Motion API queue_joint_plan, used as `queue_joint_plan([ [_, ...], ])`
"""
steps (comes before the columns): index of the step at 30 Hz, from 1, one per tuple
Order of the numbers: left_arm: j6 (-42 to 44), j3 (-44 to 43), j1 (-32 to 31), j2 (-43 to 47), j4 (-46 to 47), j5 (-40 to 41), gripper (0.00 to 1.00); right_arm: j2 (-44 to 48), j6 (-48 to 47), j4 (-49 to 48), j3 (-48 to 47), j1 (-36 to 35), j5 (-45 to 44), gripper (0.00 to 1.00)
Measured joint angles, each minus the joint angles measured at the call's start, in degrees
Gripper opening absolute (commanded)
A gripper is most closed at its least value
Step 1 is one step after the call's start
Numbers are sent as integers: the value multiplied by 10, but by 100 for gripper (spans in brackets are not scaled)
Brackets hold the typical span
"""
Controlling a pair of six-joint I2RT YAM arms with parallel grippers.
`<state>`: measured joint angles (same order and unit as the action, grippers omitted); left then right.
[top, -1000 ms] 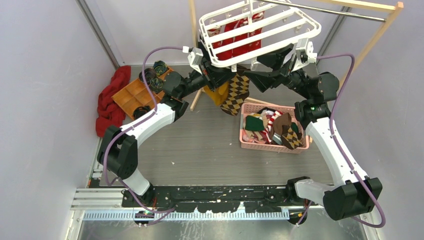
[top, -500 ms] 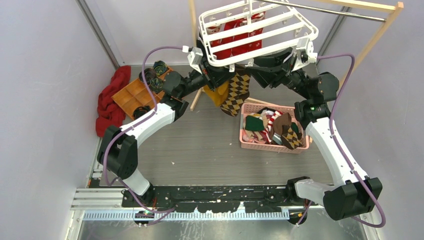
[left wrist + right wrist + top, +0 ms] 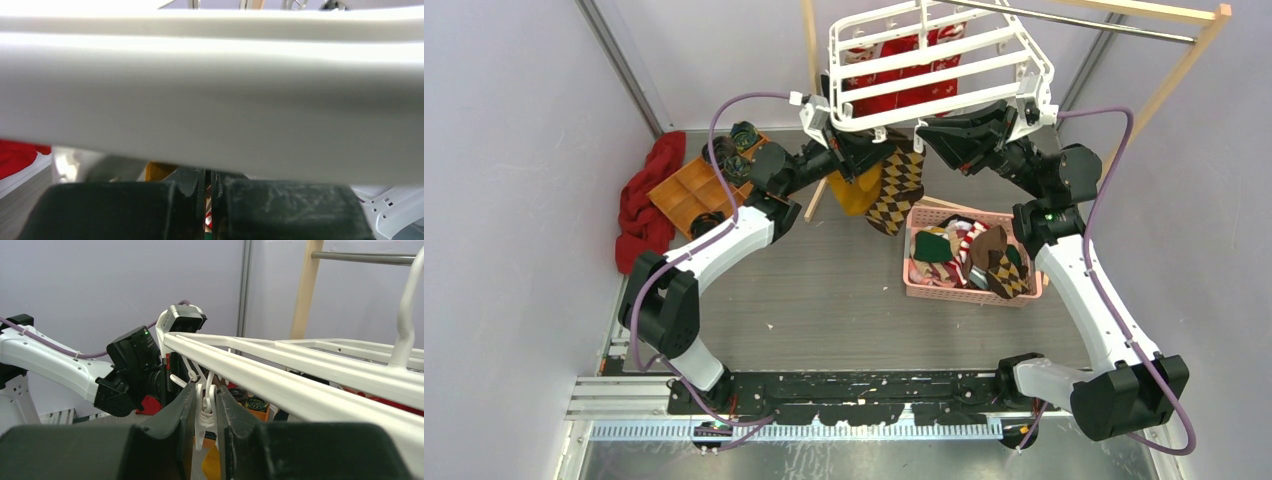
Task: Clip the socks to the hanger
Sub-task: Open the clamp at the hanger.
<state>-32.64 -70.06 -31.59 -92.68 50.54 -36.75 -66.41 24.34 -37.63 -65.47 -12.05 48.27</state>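
Right tool [image 3: 205, 388]: pinching a clip [image 3: 201, 429] under the hanger [image 3: 300, 375], needs squeezing fully agape imo
Left tool [image 3: 209, 182]: pressed together; should feed the argyle sock [image 3: 896, 185] just below it in

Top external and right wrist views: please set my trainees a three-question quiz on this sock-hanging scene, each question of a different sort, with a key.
1. True or false: the pink basket sits on the robot's right side of the scene.
2. In the right wrist view, what sits between the fingers of the right gripper? A. a sock; B. a white clip of the hanger; C. a metal rod.
3. Fill in: the argyle sock hanging under the hanger is brown and ____.
Key: 1 true; 2 B; 3 tan.
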Motion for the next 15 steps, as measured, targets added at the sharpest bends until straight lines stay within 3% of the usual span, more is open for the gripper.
queue_joint_plan([
  [15,-15,15,-17,19,-16,-70,0,0,-4,19,-5,-9,-4,14],
])
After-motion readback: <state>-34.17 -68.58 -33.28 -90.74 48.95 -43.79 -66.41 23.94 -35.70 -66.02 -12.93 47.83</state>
